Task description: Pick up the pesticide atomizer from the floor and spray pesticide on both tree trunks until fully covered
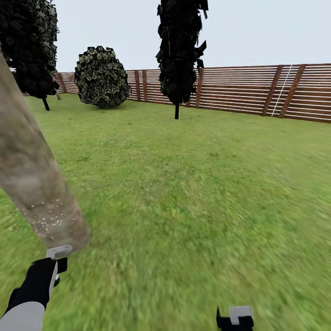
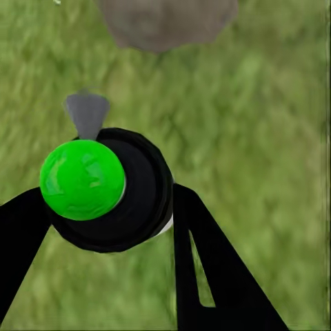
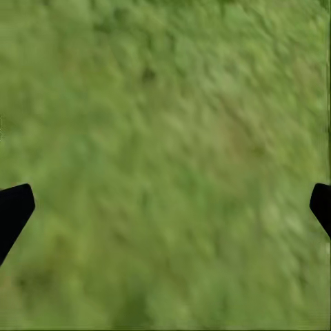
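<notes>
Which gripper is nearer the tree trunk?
Left. The left gripper sits just below the tree trunk; the right gripper hangs over lawn, far to its right.

The trunk [image 1: 32, 184] looks like rough, matt bark, mottled grey-brown, flecked low down with fine white specks [image 1: 48, 220]. The lawn [image 1: 193, 193] is a soft, matt, grainy green. The fence [image 1: 257, 89] looks like brown wood in smooth slats with a faint sheen. The atomizer [image 2: 131, 193] looks like plastic: a matt black round body, a glossy bright green cap [image 2: 81, 179], a dull grey nozzle [image 2: 87, 114]. The left gripper [image 2: 110, 269] has matt black fingers; the right gripper [image 3: 165, 207] looks the same.
</notes>
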### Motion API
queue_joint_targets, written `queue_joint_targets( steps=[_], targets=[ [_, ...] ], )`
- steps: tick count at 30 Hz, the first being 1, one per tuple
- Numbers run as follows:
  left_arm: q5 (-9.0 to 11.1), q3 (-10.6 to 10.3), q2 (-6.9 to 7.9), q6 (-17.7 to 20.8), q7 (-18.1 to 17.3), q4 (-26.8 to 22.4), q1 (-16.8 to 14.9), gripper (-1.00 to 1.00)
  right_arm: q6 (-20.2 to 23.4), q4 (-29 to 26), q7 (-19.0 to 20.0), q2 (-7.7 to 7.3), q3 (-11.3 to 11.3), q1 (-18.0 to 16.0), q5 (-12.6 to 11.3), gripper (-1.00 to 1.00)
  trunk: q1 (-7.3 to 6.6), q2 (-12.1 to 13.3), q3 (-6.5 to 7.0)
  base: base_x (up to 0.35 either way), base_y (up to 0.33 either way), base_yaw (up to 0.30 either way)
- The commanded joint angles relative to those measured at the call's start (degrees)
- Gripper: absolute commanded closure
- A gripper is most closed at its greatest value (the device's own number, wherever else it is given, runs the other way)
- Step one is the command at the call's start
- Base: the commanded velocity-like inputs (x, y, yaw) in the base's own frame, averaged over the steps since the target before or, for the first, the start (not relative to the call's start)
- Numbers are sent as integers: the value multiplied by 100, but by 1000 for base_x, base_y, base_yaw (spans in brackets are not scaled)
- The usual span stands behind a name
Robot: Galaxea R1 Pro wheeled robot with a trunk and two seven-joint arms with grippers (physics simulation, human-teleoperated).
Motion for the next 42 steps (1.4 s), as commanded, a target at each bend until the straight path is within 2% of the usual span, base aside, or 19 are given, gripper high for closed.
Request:
queue_joint_targets(
  steps=[1, 8, 12, 16, 20, 42],
  targets=[
    [-13, -2, -8, -17, 1, 2, 1, 100, -1, -62, 1, -1, 0, 1, -3, -100, 0, 0, 0, 222, -186, 0],
    [-43, -21, -58, -43, 4, 2, 3, 100, -2, -59, 12, -148, 19, 6, 62, -100, 0, 0, 0, 183, -218, 0],
    [-59, -31, -50, -45, -5, -3, 3, 100, -2, -52, 19, -157, 30, 7, 65, -100, 0, 0, 0, 32, -269, 0],
    [-75, -49, -49, -49, -3, -3, 3, 100, -2, -53, 12, -153, 33, 10, 270, -100, 0, 0, 0, 3, -275, 0],
    [-77, -60, -56, -51, -12, -3, 3, 100, -2, -68, -17, -139, 15, 10, 322, -100, 0, 0, 0, 0, -104, 41],
    [-63, -88, -73, -61, 6, 154, 9, 100, -2, -82, -41, -122, -37, 10, 319, -100, 0, 0, -36, 0, -2, 269]
  ],
)
